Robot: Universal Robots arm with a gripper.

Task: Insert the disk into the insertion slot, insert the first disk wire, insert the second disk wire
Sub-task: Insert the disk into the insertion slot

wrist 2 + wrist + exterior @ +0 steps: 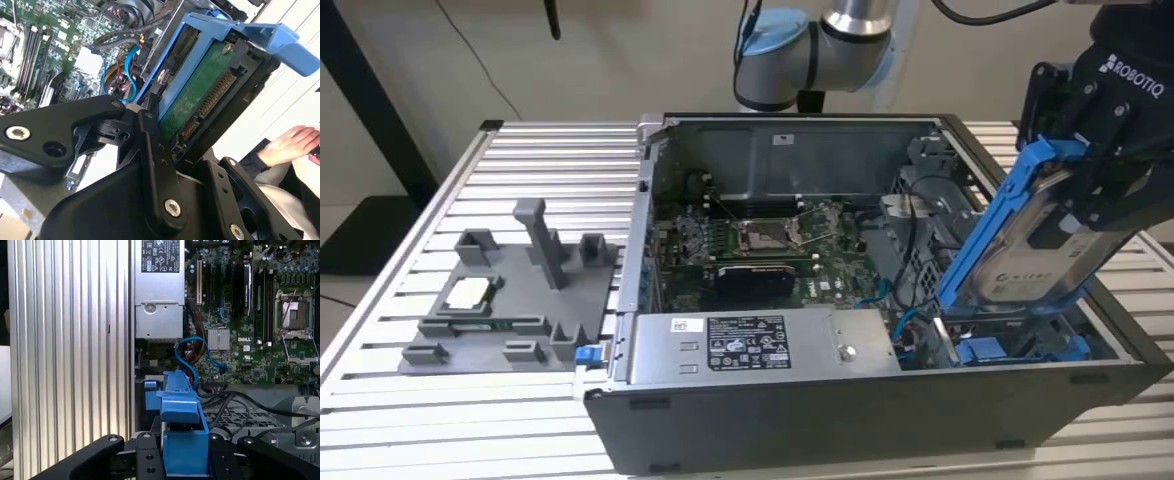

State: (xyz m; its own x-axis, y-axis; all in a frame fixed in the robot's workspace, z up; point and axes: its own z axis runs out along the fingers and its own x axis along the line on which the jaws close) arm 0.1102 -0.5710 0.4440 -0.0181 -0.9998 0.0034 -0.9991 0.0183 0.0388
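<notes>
The disk (1047, 235), silver-grey in a blue carrier, hangs tilted over the case's corner nearest the exterior view's right. My gripper (1101, 165) is shut on its upper end. Its lower end reaches down toward the insertion slot (1021, 348), a grey cage with blue tabs. In the second wrist view the disk's green circuit board (197, 97) faces me between the black fingers (150, 135). The first wrist view has the blue carrier (182, 440) clamped in the gripper (184, 457). A blue cable (200, 352) and coloured wires lie loose beside the motherboard.
The open computer case (854, 420) sits on a ribbed aluminium table (520, 160). A grey power-supply box (747, 345) lies along the case's near wall. A grey fixture tray (507, 300) stands at the exterior view's left. A person's hand (292, 145) rests nearby.
</notes>
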